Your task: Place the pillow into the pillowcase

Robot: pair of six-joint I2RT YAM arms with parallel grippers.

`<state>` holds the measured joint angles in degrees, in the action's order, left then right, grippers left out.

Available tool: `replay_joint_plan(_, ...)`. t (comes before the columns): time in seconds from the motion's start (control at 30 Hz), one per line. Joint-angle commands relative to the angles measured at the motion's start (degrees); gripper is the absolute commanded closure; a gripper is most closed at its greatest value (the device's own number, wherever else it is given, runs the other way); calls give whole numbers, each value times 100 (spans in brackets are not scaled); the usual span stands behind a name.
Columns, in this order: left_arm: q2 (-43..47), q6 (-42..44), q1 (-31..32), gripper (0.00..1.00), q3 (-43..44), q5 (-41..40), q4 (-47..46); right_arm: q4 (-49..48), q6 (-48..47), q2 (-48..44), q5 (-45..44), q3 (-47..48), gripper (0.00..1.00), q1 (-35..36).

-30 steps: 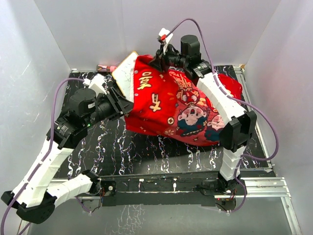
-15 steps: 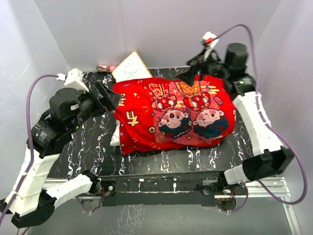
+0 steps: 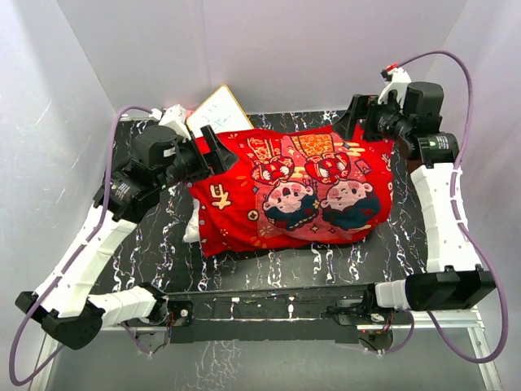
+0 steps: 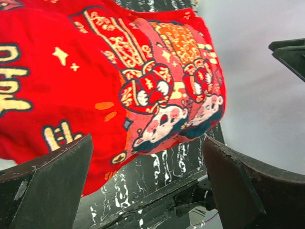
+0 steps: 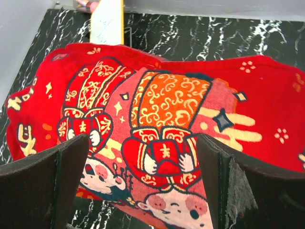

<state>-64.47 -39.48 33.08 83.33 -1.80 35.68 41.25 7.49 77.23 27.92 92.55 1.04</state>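
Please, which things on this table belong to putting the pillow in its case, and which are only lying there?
For the job: the red pillowcase; the white pillow, only a corner showing at its left end.
Lying about: the small whiteboard; a pink object beside it, too small to identify.

**Left arm** [image 3: 81, 261]: rises from its base at the near left, folds at a low elbow, then reaches up and inward. The wrist points the left pincer [image 3: 215, 151] to the right, with the jaws spread wide. In the wrist view its fingers [image 4: 52, 186] fill the lower corners.

**Right arm** [image 3: 444, 204]: folds at a near elbow and stands almost upright along the right side. The wrist bends the right pincer [image 3: 352, 124] to the left, and its jaws are likewise wide apart.
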Motion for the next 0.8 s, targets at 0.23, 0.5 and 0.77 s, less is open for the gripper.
replay_joint_plan(0.23, 234, -277, -29, 3, 843, 305, -1132, 437, 454, -143, -1113, 1554, 2, -57)
replay_joint_plan(0.5, 261, -184, -30, 3, 1101, 232, -921, 319, 507, -228, -1125, 1576, 2, -72)
replay_joint_plan(0.77, 555, -264, -29, 3, 711, 154, -1028, 280, 499, -267, -1046, 1495, 2, -79)
